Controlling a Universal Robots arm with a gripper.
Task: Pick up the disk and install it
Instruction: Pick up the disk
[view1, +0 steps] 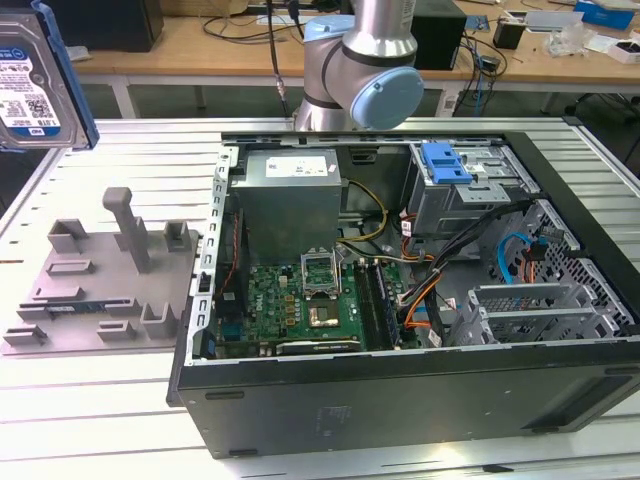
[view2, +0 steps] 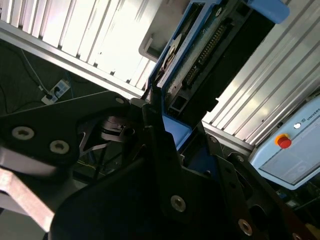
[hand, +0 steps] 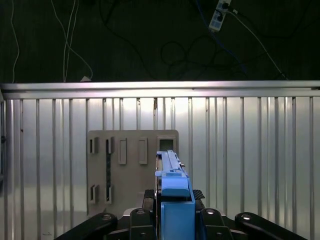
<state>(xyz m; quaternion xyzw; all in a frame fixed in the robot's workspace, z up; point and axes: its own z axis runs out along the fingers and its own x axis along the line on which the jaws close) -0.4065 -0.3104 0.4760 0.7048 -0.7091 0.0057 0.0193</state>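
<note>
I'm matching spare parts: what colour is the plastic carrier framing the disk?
Blue. The carrier on the disk shows best in the first wrist view.

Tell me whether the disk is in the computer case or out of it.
Out. In the exterior view the disk hangs above the table, apart from the open computer case; the gripper holds it.

The exterior view holds one disk (view1: 28, 85) at its upper left, one grey holder (view1: 100, 290), one open computer case (view1: 400, 400), one robot arm (view1: 360, 70), one blue latch (view1: 445, 163), one green motherboard (view1: 300, 300) and one ribbed tabletop (view1: 90, 420).
</note>
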